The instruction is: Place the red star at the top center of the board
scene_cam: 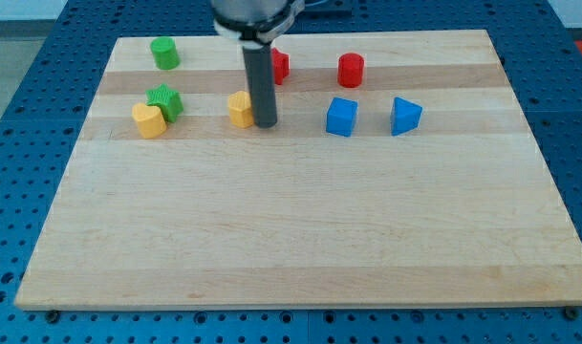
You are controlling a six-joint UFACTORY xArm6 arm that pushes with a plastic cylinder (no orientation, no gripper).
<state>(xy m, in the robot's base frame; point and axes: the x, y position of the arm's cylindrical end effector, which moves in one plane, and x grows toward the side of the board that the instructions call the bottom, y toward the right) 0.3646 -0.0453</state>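
Camera view: my tip (265, 123) is a bare rod — no fingers to report — touching the yellow block (240, 109) on the view's left. Red star (280, 65) sits above the tip, half hidden by the rod. Risk: dragging yellow along. No containers — only the board (300, 239).

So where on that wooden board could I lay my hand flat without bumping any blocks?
The whole board below the row from the yellow block to the blue block is bare. The top band is crowded: green cylinder, red star, red cylinder.
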